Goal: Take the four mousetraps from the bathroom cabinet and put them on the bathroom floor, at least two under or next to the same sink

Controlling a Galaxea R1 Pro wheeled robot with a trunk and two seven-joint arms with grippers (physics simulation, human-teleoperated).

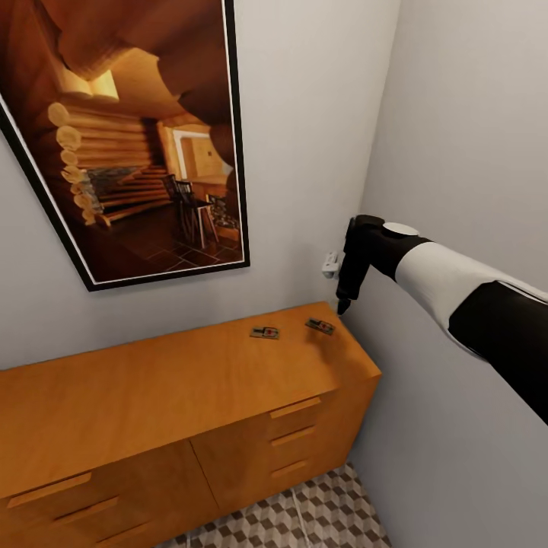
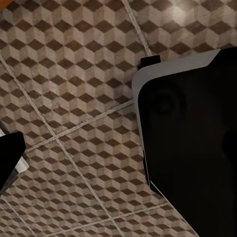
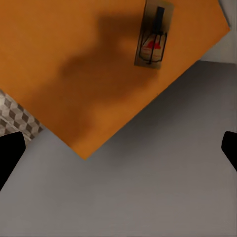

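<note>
- Smooth orange-brown wood with a soft matt sheen on the cabinet [image 1: 175, 396].
- Pale brown wood and dark thin metal wire on the mousetraps [image 1: 264, 332] [image 1: 320, 326].
- Matt tiles with printed cube pattern and pale grout on the bathroom floor [image 2: 74, 98].
- Glossy black and white casing on the right arm [image 1: 449, 285].
- Plain matt grey paint on the wall [image 1: 457, 152].

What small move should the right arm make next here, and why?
Probably ease the right gripper sideways toward the nearer mousetrap before descending. It hangs above the cabinet top's far corner with fingers apart, and in the right wrist view that trap sits off-centre, away from the fingertips. A second mousetrap lies beside it.
</note>
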